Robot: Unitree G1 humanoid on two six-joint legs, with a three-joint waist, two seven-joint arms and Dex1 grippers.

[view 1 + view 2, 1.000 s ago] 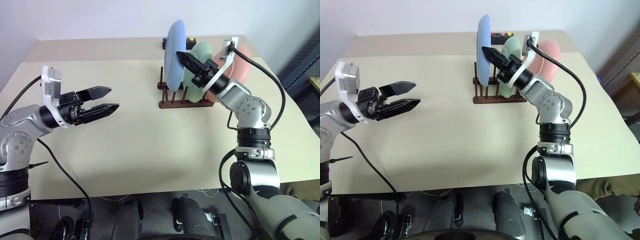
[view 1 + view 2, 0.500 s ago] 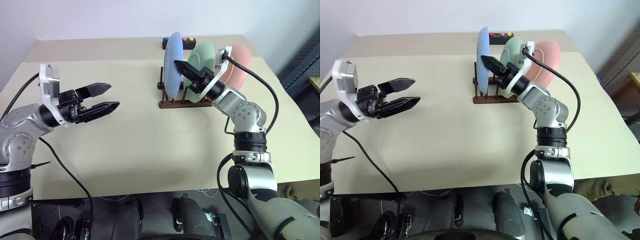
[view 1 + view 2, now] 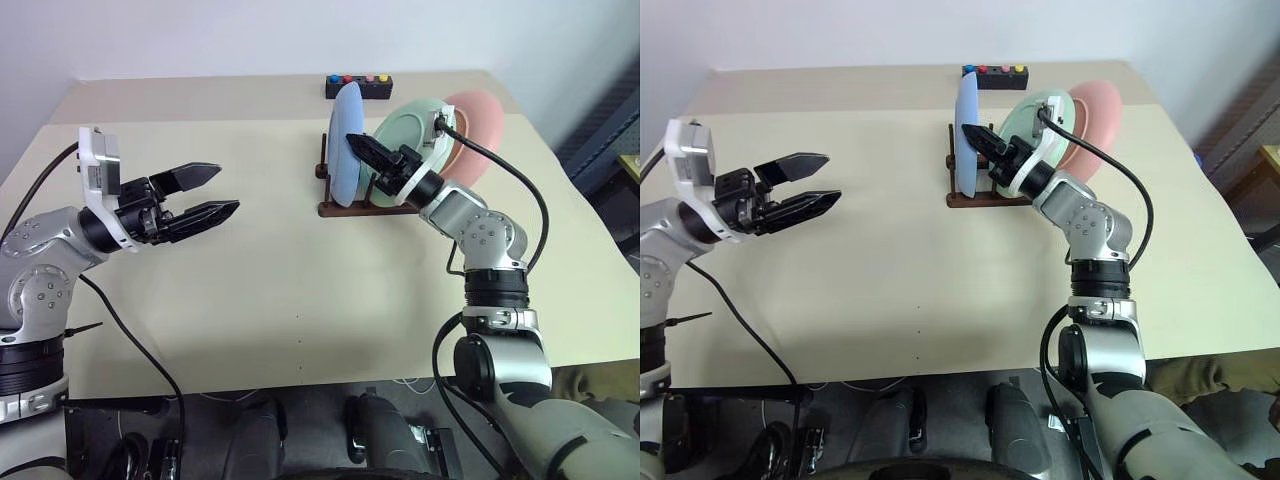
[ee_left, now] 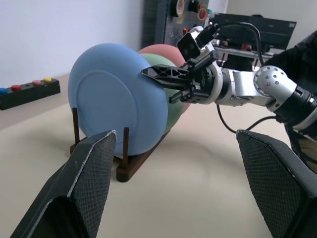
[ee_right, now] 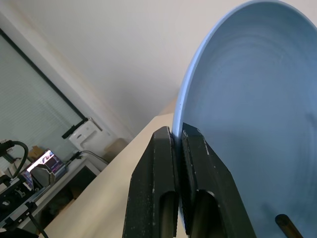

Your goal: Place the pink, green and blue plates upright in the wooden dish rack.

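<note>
Plates fill the wooden dish rack (image 3: 368,205) at the table's (image 3: 300,280) far side: the blue plate (image 3: 345,145) stands upright at its left end, then the green plate (image 3: 408,135) and the pink plate (image 3: 478,122). The right wrist view shows the right gripper (image 5: 177,148) pinching the blue plate's rim, which the head views leave unclear. Well apart, the left gripper (image 3: 205,195) hovers with fingers spread. Behind the rack lies a black button box (image 3: 358,85).
</note>
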